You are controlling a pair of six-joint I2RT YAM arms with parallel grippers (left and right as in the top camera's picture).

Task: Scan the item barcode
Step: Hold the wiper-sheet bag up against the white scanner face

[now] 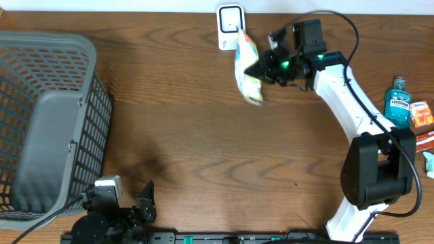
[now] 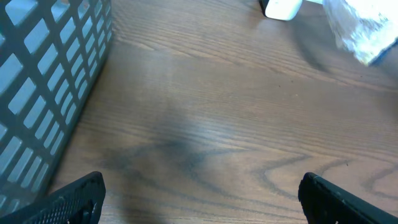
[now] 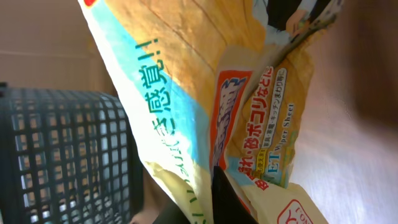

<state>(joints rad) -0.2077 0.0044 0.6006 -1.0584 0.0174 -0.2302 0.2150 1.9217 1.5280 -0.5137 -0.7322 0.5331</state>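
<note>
While your left gripper (image 2: 200, 186) hovers at the near edge, its jaws spread wide over the bare wooden table (image 1: 217, 149), the grey basket (image 1: 47, 122) stands on its left side. Farther out, your right gripper (image 1: 266, 68) is clamped on the yellow-and-blue packet (image 1: 247, 68), which hangs just beside the white scanner (image 1: 230, 24) at the far edge.

Crumpled yellow packet (image 1: 247, 68) tilted; beside white scanner (image 1: 229, 20).
</note>
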